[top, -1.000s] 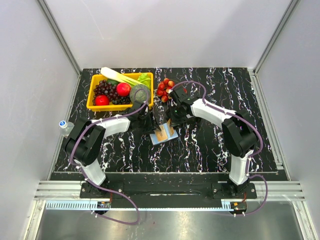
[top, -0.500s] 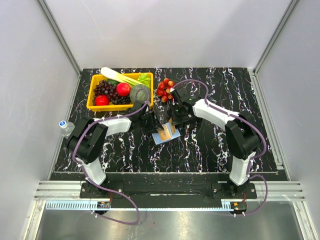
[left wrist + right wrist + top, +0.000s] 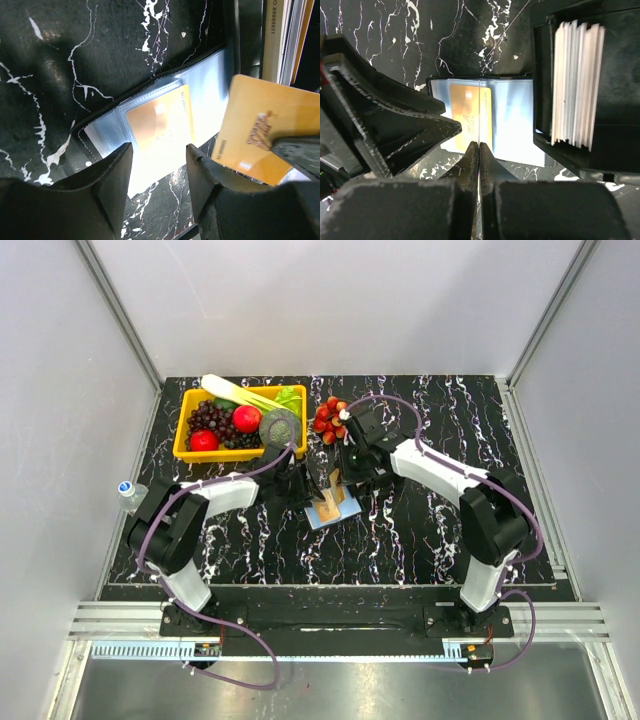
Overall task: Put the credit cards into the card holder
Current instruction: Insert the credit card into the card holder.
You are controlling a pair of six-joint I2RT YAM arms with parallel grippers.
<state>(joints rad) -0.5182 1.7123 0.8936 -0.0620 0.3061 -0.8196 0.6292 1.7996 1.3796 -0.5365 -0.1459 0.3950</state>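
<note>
Right hand (image 3: 479, 146) pinches a credit card (image 3: 250, 130) over the card holder (image 3: 205, 95); left hand (image 3: 159, 150) half-open, empty; tray (image 3: 620, 100) beside.

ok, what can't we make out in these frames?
- Right wrist: the credit card in the right claw shows edge-on, face unreadable.
- Left wrist: the card stack is cut off by the top edge.
- Top external: the card holder is partly hidden by left claw and right claw; pockets too small.
</note>
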